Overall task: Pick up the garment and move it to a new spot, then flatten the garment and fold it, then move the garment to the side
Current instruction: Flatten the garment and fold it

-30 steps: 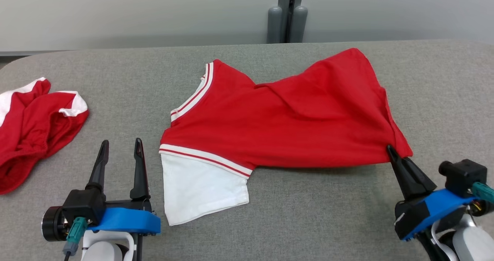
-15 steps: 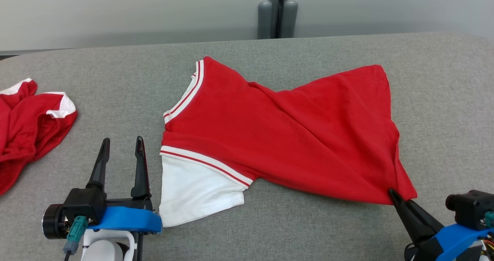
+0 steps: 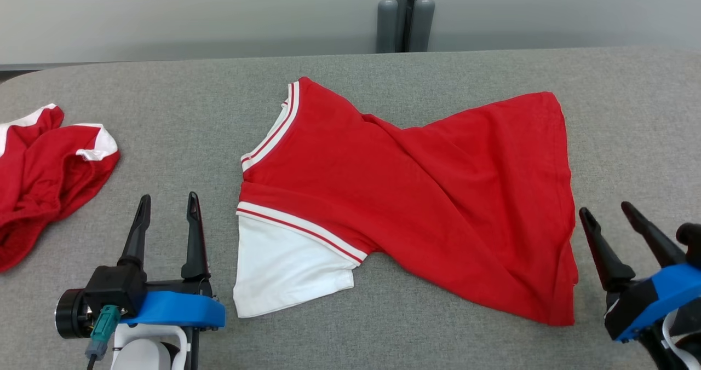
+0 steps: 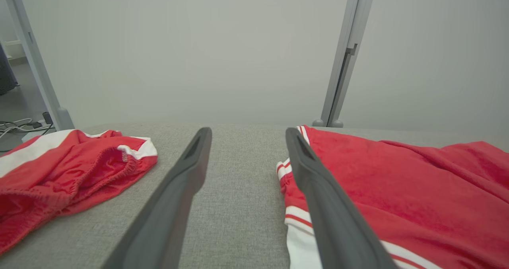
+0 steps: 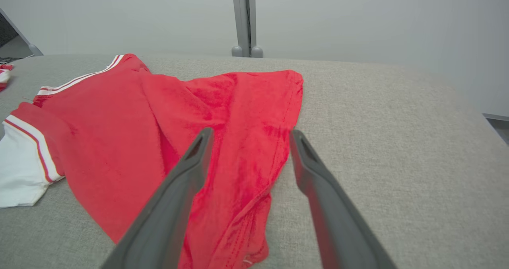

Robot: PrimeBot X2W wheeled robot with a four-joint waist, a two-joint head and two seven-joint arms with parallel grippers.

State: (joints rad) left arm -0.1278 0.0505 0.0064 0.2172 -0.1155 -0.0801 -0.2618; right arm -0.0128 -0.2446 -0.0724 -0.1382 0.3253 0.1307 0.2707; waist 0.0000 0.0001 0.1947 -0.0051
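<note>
While flanking the red shirt (image 3: 427,195) twisted on the bench (image 3: 164,113) with left pincer (image 3: 168,196) and right pincer (image 3: 605,208) both gaping empty, looks mid-flatten, so next probably needs corners gripped and tugged flat.

Left gripper (image 3: 168,197): lower left of head view, jaws wide apart. Its two dark fingers (image 3: 194,238) point nearly straight up the view, with the pale forearm (image 3: 143,353) below at the bottom edge. Right gripper (image 3: 605,208): lower right, jaws also spread wide, fingers leaning up and to the left.
</note>
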